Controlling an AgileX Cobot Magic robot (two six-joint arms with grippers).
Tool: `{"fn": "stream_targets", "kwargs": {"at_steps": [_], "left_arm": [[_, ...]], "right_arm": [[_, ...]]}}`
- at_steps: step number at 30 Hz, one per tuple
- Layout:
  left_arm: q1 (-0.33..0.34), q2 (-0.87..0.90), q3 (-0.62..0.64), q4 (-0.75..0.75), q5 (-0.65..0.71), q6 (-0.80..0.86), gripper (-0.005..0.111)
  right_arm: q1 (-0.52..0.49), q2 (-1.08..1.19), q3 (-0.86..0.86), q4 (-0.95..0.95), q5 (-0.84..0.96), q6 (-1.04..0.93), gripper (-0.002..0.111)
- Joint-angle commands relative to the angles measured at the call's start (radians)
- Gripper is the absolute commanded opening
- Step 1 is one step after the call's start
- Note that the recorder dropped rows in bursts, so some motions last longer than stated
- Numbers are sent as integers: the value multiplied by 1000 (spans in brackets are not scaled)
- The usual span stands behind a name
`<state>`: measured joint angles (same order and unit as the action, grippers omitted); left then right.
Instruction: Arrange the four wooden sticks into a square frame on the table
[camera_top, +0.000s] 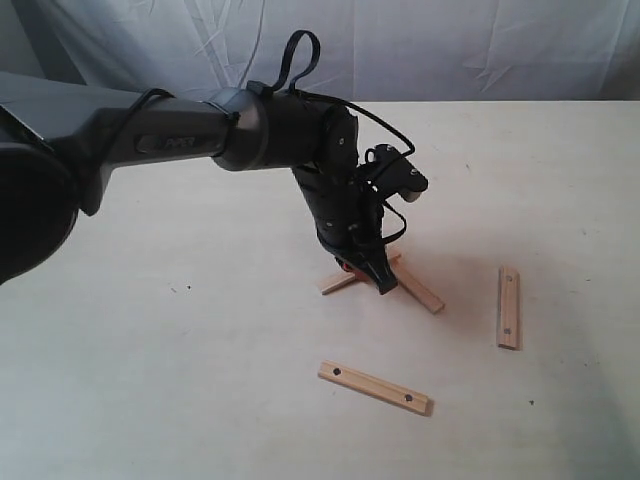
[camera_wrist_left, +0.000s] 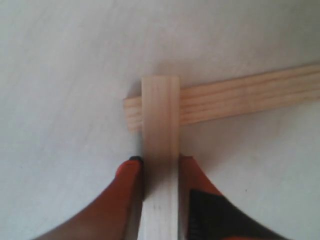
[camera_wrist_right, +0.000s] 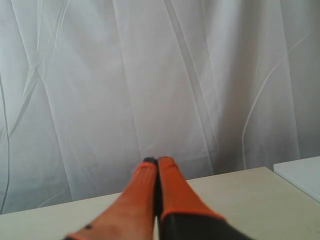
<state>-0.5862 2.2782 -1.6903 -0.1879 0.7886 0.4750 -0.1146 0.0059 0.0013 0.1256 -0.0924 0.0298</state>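
Observation:
My left gripper is down on the table, shut on a plain wooden stick. That stick's far end lies across the end of a second plain stick, making a corner. Two sticks with dark holes lie apart: one near the front, one to the right. No square frame shows. In the right wrist view my right gripper is shut and empty, raised above the table and facing the cloth; it is outside the exterior view.
The wrinkled white cloth backdrop hangs behind the table's far edge. The left arm stretches from the left over the table. A flat white slab shows at the edge of the right wrist view.

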Motion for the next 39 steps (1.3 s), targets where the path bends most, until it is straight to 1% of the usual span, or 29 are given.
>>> {"fn": "stream_targets", "kwargs": {"at_steps": [1,3,7,9,10,13,16,18,19,20,21,22,23,24,25,26,28,31,32,34,37,39], "left_arm": [[-4,4,-5,5,-7,4,2],[-4,4,-5,5,-7,4,8],[-4,2,-5,5,-7,-3,32],[-4,0,-12,5,-3,-5,39],[-4,-4,-21,5,5,-19,41],[-4,-23,-67,-7,62,-107,40],[-4,-36,-115,-29,166,-109,40],[-4,-44,-140,-83,179,-111,39],[-23,-45,-154,-125,164,-140,34],[-57,-45,-169,-116,146,-142,28],[-90,-45,-178,-87,125,-150,24],[-137,-45,-185,-17,88,-193,22],[-173,-42,-196,49,60,-270,22],[-212,-30,-210,145,38,-382,22],[-238,-15,-221,210,24,-459,21],[-256,5,-236,227,12,-526,20],[-270,27,-256,224,-8,-600,19],[-283,66,-293,196,-31,-656,19],[-285,76,-300,177,-36,-658,20],[-285,96,-305,121,-63,-674,26],[-285,120,-305,64,-85,-700,43],[-285,127,-305,47,-91,-703,50]], "right_arm": [[-6,-6,-1,-4,-9,-4,0],[-6,-6,-1,-4,-9,-4,0],[-6,-6,-1,-4,-9,-4,0],[-6,-6,-1,-4,-9,-4,0],[-6,-6,-1,-4,-9,-4,0],[-6,-6,-1,12,-14,-4,0],[-6,-6,-1,45,-16,-4,0],[-6,-6,-1,122,-25,-4,0],[-6,-6,-1,190,-29,-4,0],[-6,-6,-1,223,-32,-4,0],[-6,-6,-1,225,-34,-4,0],[-6,-6,-1,225,-37,-4,0],[-6,-6,-1,225,-37,-4,0],[-6,-6,-1,225,-37,-4,0],[-6,-6,-1,225,-37,-4,0],[-6,-6,-1,225,-44,-4,0],[-6,-6,-1,225,-44,-4,0],[-6,-6,-1,225,-44,-4,0],[-6,-6,-1,225,-44,-4,0],[-6,-6,-1,225,-44,-4,0],[-6,-6,-1,225,-44,-4,0],[-6,-6,-1,225,-33,-4,0]]}}
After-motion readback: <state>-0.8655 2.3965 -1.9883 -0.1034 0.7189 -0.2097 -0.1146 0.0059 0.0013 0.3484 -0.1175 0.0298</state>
